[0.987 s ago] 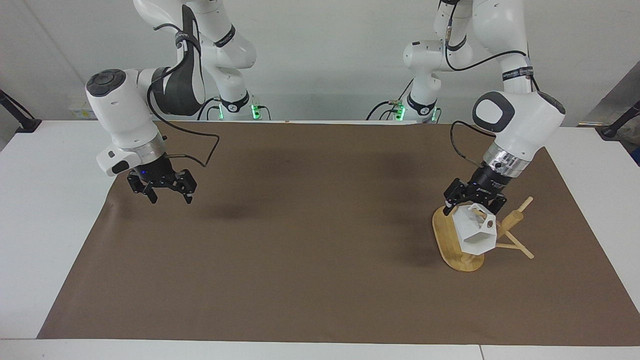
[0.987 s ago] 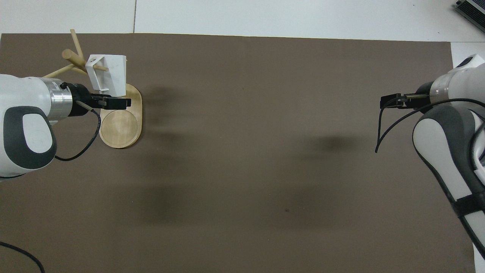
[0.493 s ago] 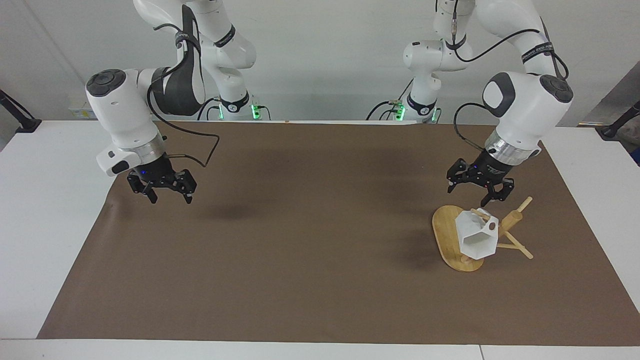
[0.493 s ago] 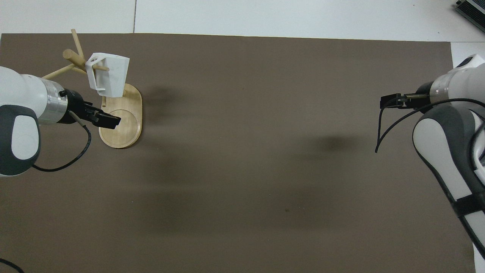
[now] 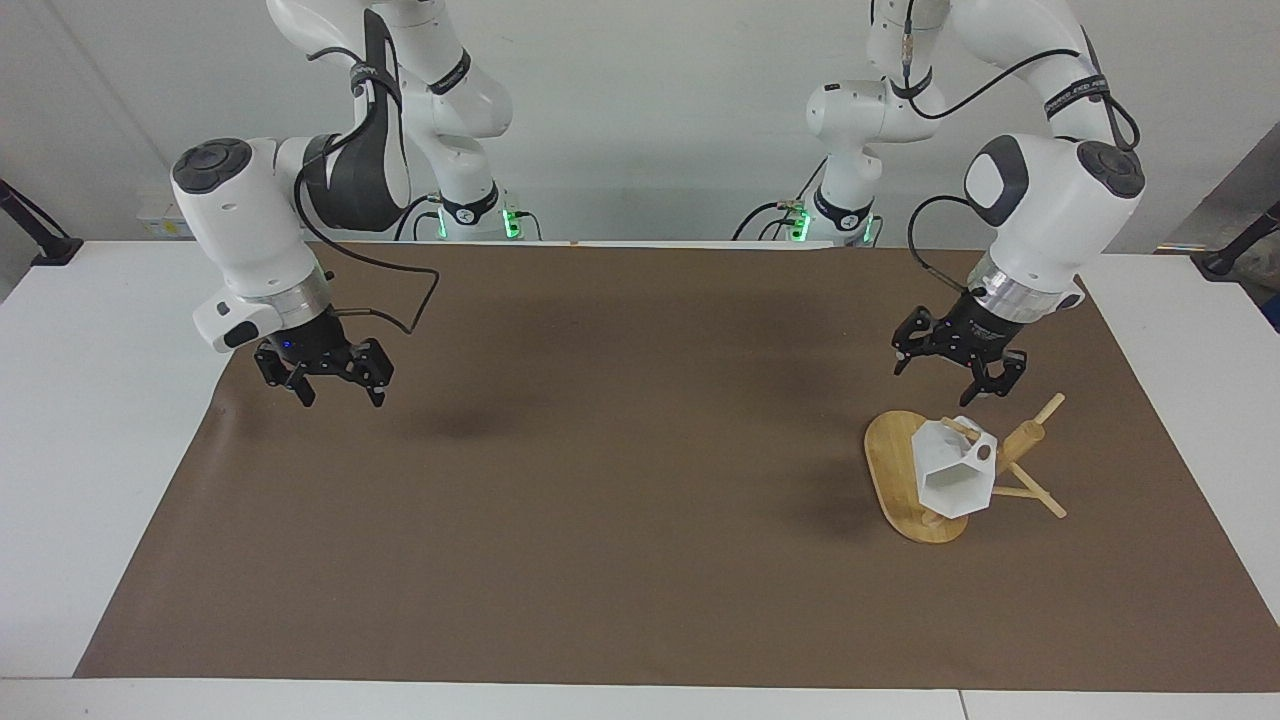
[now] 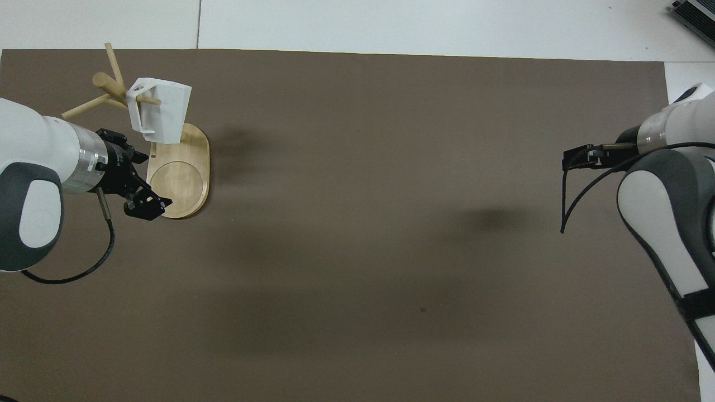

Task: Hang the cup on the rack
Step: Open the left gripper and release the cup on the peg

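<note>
The white faceted cup (image 5: 955, 470) hangs by its handle on a thin peg of the bamboo rack (image 5: 1025, 440), over the rack's oval base (image 5: 890, 470), toward the left arm's end of the table. In the overhead view the cup (image 6: 162, 111) hangs beside the post (image 6: 106, 81), above the base (image 6: 179, 184). My left gripper (image 5: 945, 378) is open and empty, up in the air over the edge of the base nearer the robots, clear of the cup; the overhead view shows it too (image 6: 146, 181). My right gripper (image 5: 335, 388) waits open and empty above the mat at the other end (image 6: 575, 158).
A brown mat (image 5: 600, 480) covers most of the white table (image 5: 90, 400). A dark device (image 6: 692, 14) shows at the table's corner farthest from the robots, at the right arm's end.
My left gripper has risen away from the rack toward the robots. The cup has settled on the peg. The right arm has hardly moved.
</note>
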Tool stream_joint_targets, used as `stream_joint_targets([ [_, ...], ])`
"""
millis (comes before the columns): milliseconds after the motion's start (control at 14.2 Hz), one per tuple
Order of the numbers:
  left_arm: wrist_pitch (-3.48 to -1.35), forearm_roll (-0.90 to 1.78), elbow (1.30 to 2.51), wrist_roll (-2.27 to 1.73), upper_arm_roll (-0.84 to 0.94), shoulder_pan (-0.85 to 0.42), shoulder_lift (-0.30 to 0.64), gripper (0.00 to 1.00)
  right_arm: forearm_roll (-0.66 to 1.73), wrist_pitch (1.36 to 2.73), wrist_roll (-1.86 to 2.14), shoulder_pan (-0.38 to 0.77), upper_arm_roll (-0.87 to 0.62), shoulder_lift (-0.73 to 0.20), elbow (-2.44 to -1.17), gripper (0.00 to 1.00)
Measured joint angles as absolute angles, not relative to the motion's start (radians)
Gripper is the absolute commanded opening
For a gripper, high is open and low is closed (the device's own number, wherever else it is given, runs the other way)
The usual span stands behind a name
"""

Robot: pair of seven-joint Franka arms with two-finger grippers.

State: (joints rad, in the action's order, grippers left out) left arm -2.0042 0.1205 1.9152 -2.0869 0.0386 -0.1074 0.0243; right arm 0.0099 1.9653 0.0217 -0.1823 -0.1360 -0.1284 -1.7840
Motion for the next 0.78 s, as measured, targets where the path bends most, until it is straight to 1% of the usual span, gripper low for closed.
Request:
stream_joint_targets([
  [282, -1.980, 0.117, 1.915, -1.748, 0.036, -0.110, 0.024, 1.00, -0.026, 1.869, 0.022, -0.182, -0.135, -0.123, -1.713, 1.00],
  [493, -1.955, 0.116, 1.915, -1.483, 0.029, -0.108, 0.015, 1.00, -0.059, 1.863, 0.025, -0.182, -0.136, -0.122, -1.705, 1.00],
  [775, -1.908, 0.115, 1.915, -1.154, 0.022, -0.096, -0.025, 1.00, -0.062, 1.863, 0.027, -0.182, -0.137, -0.122, -1.705, 1.00],
])
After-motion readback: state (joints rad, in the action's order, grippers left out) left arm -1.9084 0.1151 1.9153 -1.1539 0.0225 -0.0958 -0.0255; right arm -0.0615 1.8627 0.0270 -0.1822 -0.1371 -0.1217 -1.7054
